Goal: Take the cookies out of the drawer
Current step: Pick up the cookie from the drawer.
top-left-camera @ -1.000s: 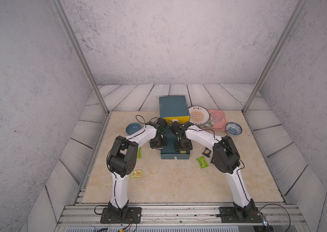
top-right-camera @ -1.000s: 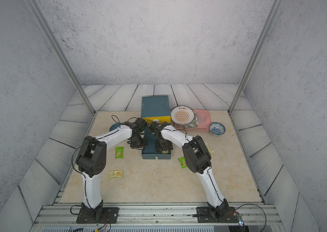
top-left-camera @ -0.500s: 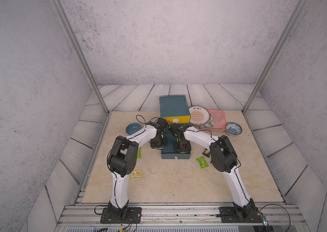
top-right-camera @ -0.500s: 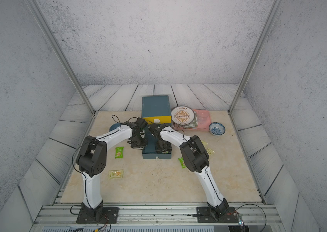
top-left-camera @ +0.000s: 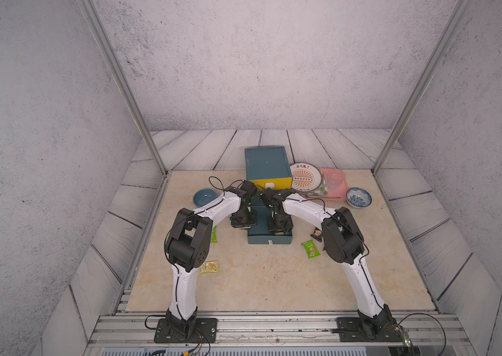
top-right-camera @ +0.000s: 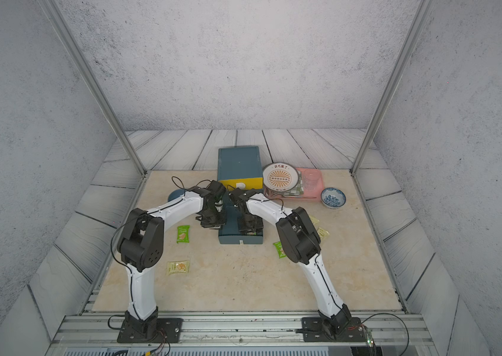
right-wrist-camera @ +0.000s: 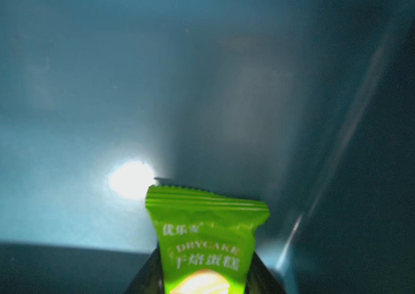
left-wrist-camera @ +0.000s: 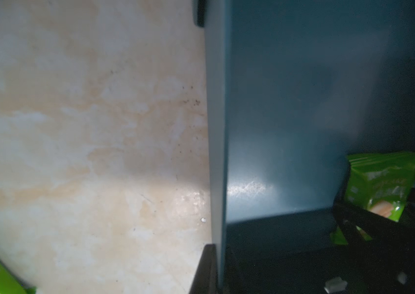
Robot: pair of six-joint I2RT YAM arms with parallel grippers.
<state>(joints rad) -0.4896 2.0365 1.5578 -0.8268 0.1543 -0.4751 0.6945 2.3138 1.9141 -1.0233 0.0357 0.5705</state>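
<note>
Right claw (right-wrist-camera: 202, 280) is still closing around a green cookie packet (right-wrist-camera: 206, 229); left claw (left-wrist-camera: 217, 272) clenches the drawer (left-wrist-camera: 216, 127) wall. Best lifted straight up, clear of the rim.

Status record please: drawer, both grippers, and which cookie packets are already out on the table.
drawer: open, pulled out toward the arm bases
left gripper: shut, clamped on the drawer's side wall
right gripper: inside the drawer, jaws still closing on the green packet, which stands up between them
out, left-arm side: left green packet, pale yellow packet
out, right-arm side: right green packet, black packet
more packets in drawer: cannot tell, the arms hide much of it
</note>
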